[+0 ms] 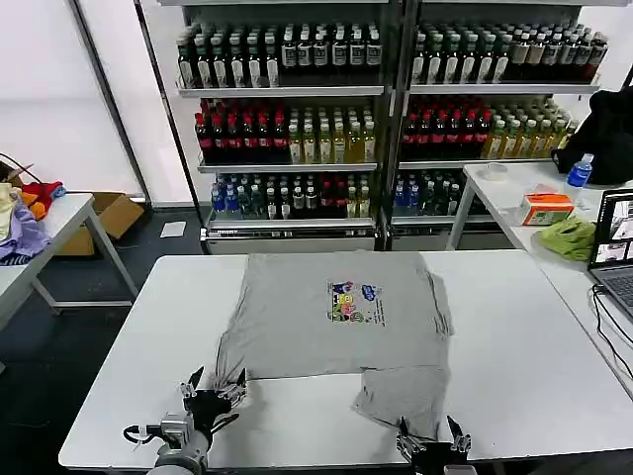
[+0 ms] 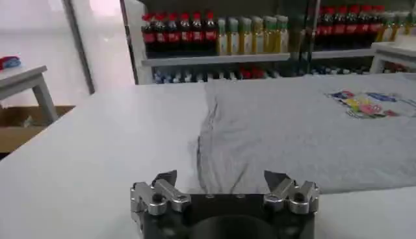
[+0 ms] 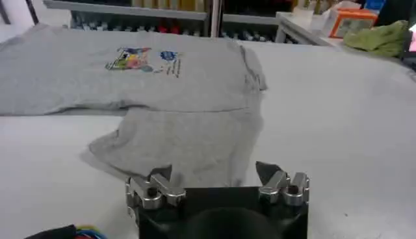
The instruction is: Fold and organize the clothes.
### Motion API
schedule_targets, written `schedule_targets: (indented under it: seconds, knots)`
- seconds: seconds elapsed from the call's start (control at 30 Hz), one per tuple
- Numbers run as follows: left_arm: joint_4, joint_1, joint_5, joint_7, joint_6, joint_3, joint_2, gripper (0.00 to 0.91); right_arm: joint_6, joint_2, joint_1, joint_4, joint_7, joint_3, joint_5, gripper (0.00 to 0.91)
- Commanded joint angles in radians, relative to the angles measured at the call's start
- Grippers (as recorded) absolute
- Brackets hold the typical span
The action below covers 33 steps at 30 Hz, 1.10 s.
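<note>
A light grey T-shirt [image 1: 336, 317] with a small multicoloured chest print [image 1: 352, 300] lies flat on the white table [image 1: 514, 346], one part hanging lower toward the front edge [image 1: 401, 394]. My left gripper [image 1: 212, 388] stands open at the shirt's front left corner, the corner's fabric between its fingers; the shirt [image 2: 299, 130] lies ahead of that gripper [image 2: 221, 178]. My right gripper [image 1: 431, 431] is open at the table's front edge, right at the lower flap's hem [image 3: 182, 143], with the gripper [image 3: 214, 172] holding nothing.
Shelves of bottles [image 1: 297, 119] stand behind the table. A side table on the right carries a lime-green cloth [image 1: 569, 237], an orange box [image 1: 546, 208], a water bottle [image 1: 580, 170] and a laptop [image 1: 613, 247]. Coloured fabrics [image 1: 25, 213] lie on a table at left.
</note>
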Motion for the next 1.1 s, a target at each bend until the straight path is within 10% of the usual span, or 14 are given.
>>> schedule_targets:
  seconds: [0.03, 0.13, 0.2, 0.23, 0.27, 0.3, 1.1]
  knots:
    - [0.021, -0.008, -0.032, -0.001, 0.007, -0.003, 0.002, 0.907, 0.001, 0.001, 0.000, -0.004, -0.001, 0.000, 0.000, 0.907]
    - [0.024, -0.007, -0.044, -0.001, 0.010, -0.002, 0.005, 0.846, 0.001, 0.004, 0.001, -0.008, -0.002, 0.000, -0.002, 0.907]
    - [0.028, -0.005, -0.048, 0.000, 0.010, -0.002, 0.007, 0.514, 0.003, 0.006, 0.000, -0.012, -0.003, 0.000, -0.003, 0.897]
    - [0.028, -0.003, -0.048, 0.000, 0.010, -0.001, 0.007, 0.232, 0.004, 0.006, -0.001, -0.013, -0.005, 0.000, -0.004, 0.574]
    - [0.027, 0.000, -0.047, 0.001, 0.012, 0.002, 0.009, 0.050, 0.005, 0.007, -0.002, -0.014, -0.006, 0.000, -0.004, 0.040]
    - [0.025, 0.002, -0.045, 0.001, 0.013, 0.004, 0.009, 0.030, 0.007, 0.008, -0.002, -0.016, -0.010, -0.001, -0.004, 0.000]
    - [-0.004, 0.010, 0.001, 0.009, 0.007, 0.026, 0.012, 0.010, 0.085, 0.016, 0.018, -0.030, -0.040, 0.012, 0.004, 0.000]
